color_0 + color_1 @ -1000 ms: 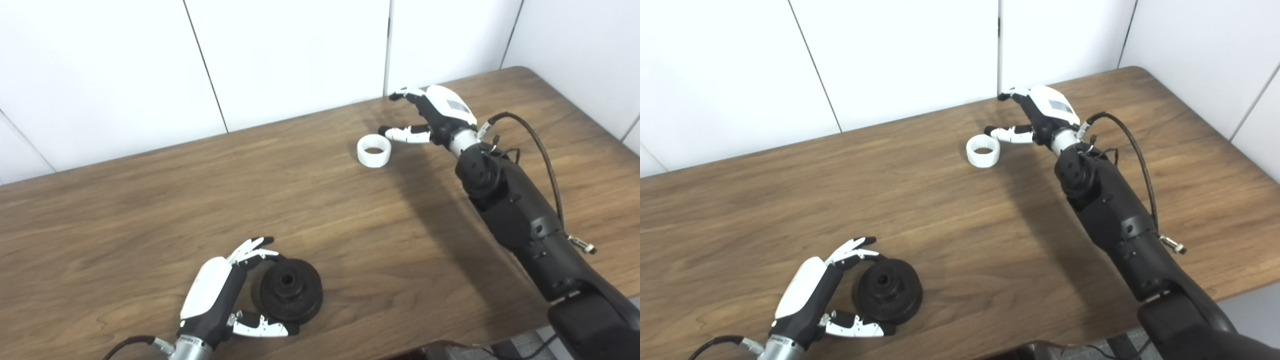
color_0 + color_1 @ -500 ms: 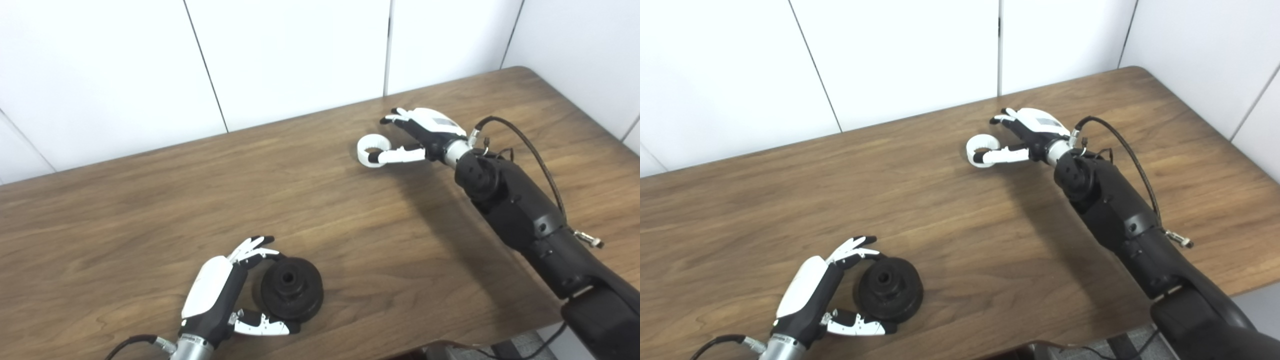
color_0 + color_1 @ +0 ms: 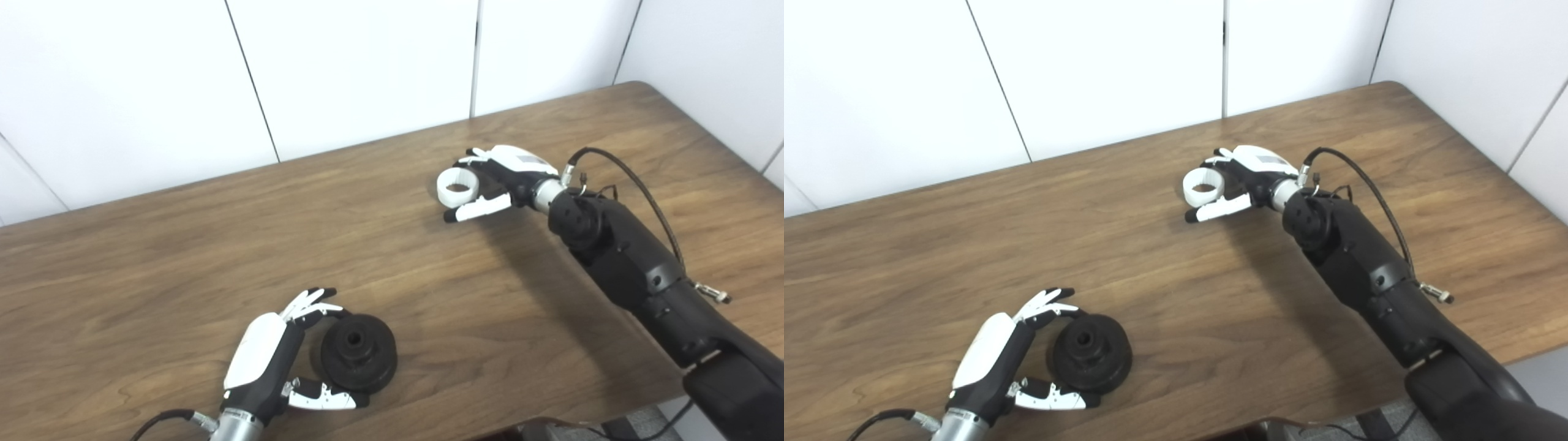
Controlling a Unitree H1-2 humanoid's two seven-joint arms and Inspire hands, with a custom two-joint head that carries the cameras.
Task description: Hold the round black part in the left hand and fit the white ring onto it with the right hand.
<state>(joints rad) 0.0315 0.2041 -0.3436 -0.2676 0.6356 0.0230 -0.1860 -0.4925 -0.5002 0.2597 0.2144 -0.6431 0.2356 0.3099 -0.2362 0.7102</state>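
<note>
In the left eye view, your left hand (image 3: pixel 260 361) sits low on the wooden table (image 3: pixel 184 245), cupped around the round black part (image 3: pixel 358 353). Fingertips touch the part's far edge and the thumb lies along its near edge, so you're gripping it, though it's resting on the table, not lifted. Your right hand (image 3: pixel 505 177) is way off near the table's back, well apart from the left one. The white ring (image 3: pixel 456 187) sits right at its fingertips, with the fingers curled around the ring's far side and the thumb stretched out just under its near side. It's right at the ring, but you can't really tell if it has any grip on it.

In the right eye view, same deal: left hand (image 3: pixel 989 364) wrapped on the black part (image 3: pixel 1090 354), the hub hole facing up. The ring (image 3: pixel 1203 187) is tucked between the right hand's (image 3: pixel 1252 174) fingers and thumb, opening facing up. A black cable (image 3: pixel 1372 190) loops off the right wrist.
</note>
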